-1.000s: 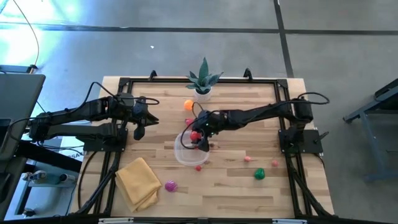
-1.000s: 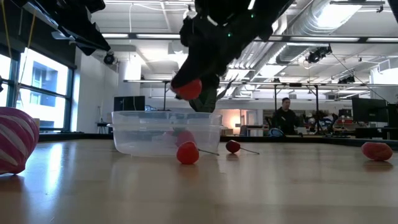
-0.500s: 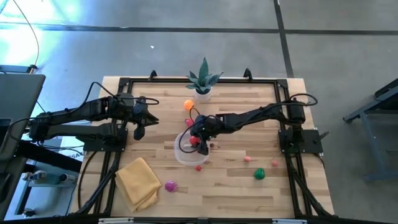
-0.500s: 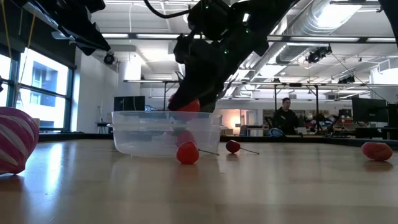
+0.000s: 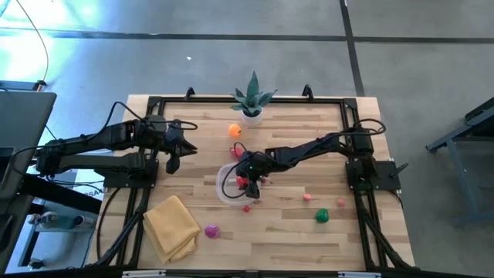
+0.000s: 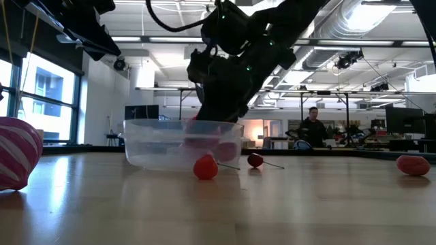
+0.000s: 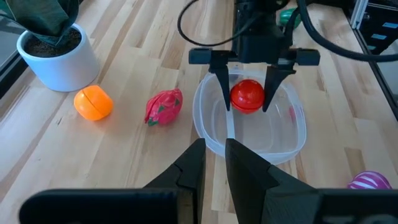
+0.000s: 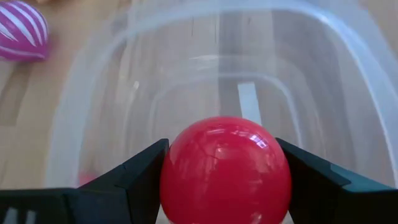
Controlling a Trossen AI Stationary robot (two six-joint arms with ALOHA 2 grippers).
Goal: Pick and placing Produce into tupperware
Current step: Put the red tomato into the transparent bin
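1. Right gripper is down inside the tupperware, jaws clamped on a red ball of produce from both sides. Held low like that, I'd say, so the piece drops a short way and doesn't bounce out.

2. The right wrist view looks straight into the tupperware: clear floor beyond the red ball, whitish rim curving round it. The ball sits between the walls, not over the rim, so this looks like the release point.

3. Left gripper hangs high up, well clear of the tupperware on the left arm's side, jaws nearly together with a thin slot between them and nothing in it. Waiting, by the look of it, and out of the right arm's way.

4. Loose produce around the tupperware:
   - a small red piece on the desk, close against the tupperware's front wall
   - an orange piece and a pink-red piece beside the tupperware, toward the plant pot
   - a magenta striped piece past the tupperware, next to the yellow cloth
   - a green piece well off on the right arm's side

5. Plenty left to collect, I'd judge.
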